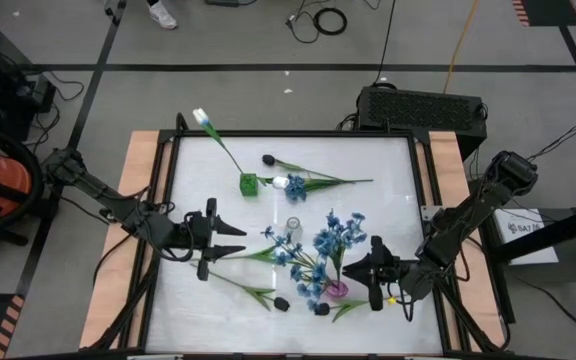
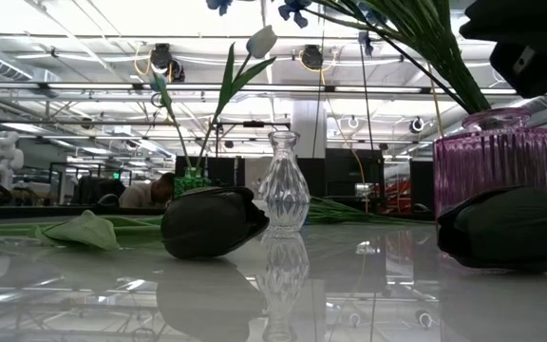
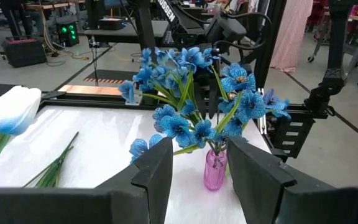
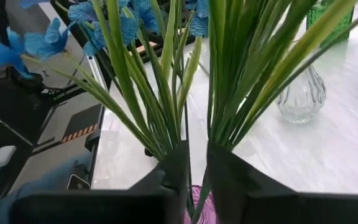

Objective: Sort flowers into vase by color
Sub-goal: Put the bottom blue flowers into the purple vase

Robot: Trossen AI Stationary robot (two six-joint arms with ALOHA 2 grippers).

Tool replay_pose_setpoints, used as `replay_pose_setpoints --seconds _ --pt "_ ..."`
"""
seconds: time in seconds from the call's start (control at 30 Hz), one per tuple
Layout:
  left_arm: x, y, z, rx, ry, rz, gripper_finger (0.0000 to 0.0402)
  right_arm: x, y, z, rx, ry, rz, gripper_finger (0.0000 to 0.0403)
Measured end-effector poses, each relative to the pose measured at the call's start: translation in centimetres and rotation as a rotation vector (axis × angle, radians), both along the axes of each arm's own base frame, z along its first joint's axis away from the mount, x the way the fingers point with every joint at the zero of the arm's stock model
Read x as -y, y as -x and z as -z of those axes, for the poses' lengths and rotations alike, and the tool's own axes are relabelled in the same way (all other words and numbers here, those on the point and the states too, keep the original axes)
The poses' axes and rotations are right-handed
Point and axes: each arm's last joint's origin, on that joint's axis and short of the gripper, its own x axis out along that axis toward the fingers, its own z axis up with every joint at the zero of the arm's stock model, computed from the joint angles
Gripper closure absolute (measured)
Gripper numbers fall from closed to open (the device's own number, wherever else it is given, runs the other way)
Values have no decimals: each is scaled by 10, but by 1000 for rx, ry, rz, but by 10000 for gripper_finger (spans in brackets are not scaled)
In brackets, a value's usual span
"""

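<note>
Your right gripper [image 1: 366, 275] sits just beside the purple vase [image 1: 337, 289], and its fingers [image 4: 178, 169] stand narrowly apart around the green stems of the blue flowers [image 1: 330, 243]. You can see those stems rising out of the purple vase and fanning outward, with the blue blooms spread above it toward the table's middle.

The white tulip [image 1: 201, 117] stands in the small green vase [image 1: 249, 184], its stem leaning toward the table's far left corner. The clear glass vase [image 1: 293, 226] stands upright in the middle with nothing in it.

One black tulip [image 1: 281, 303] lies flat near the front edge, its stem running off toward your left gripper [image 1: 226, 244]. Another black tulip [image 1: 268, 159] lies near the green vase, stem pointing right.

Your left gripper waits over the table's left side, fingers moderately apart, holding nothing.
</note>
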Motion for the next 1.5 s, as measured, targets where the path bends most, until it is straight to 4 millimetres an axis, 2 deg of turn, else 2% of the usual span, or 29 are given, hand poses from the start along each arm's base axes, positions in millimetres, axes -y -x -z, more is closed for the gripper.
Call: replay_pose_setpoints --seconds 0.17,0.47,0.53,0.63,0.77,0.9,1.23,1.5 --pt "0 0 0 -1 2 0 242 1 0 0 8 -24 40 294" --pt "0 0 3 -24 -11 0 242 4 -2 -1 35 -2 108 149" --pt "0 0 3 -23 -10 0 242 5 -2 -2 43 15 113 128" --pt "0 0 3 -23 -10 0 242 8 -5 -2 46 27 129 121" --pt "0 0 3 -23 -10 0 242 13 -9 -2 42 44 147 147" --pt "0 0 3 -23 -11 0 242 13 -9 -2 41 56 141 199" --pt "0 0 3 -23 -11 1 242 11 -10 -6 58 95 99 387" --pt "0 0 3 -23 -12 1 242 7 -9 -9 89 82 83 397"
